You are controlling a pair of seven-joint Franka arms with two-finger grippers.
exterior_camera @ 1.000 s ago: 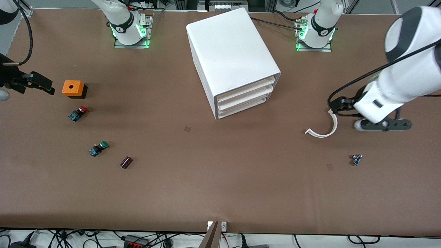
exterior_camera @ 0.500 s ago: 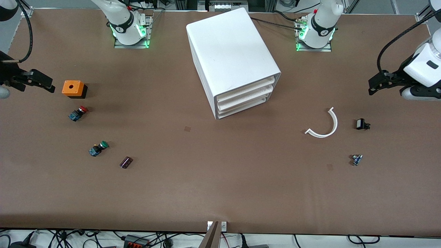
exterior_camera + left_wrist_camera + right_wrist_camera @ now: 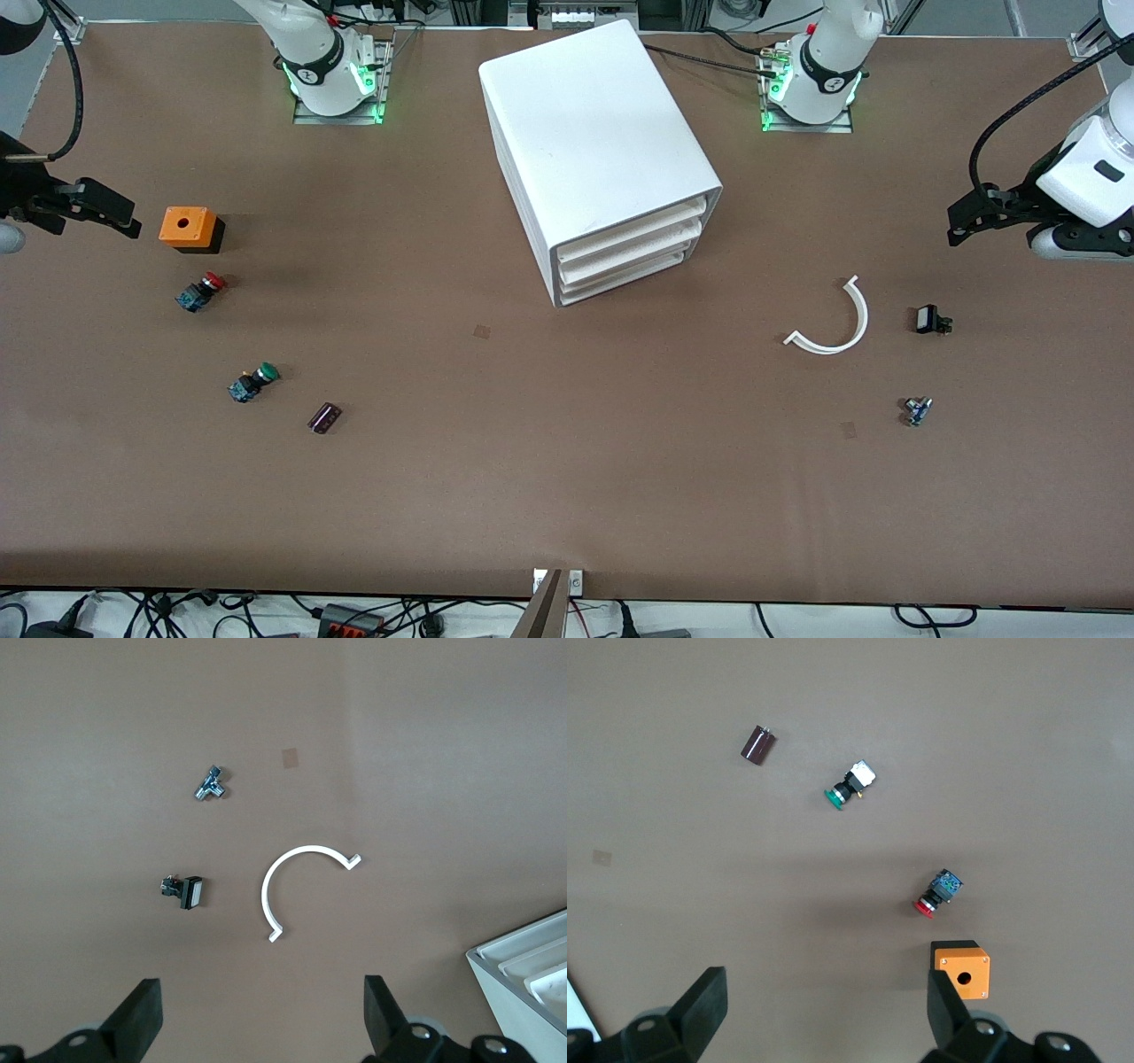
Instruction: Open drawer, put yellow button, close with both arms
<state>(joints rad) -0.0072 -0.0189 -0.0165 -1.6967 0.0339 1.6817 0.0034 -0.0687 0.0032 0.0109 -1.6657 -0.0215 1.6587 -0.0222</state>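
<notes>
Left gripper (image 3: pixel 257 1023) and right gripper (image 3: pixel 824 1019) hover spread; drawer (image 3: pixel 631 232) shut, front facing camera.

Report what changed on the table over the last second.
The left gripper pulled back from over the white curved piece toward its end of the table, uncovering a small black part. The right gripper shifted barely. The drawer stays shut; nothing was grasped.

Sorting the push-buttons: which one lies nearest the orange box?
The red-capped button, just nearer the camera than the orange box; the green-capped button lies nearer still.
</notes>
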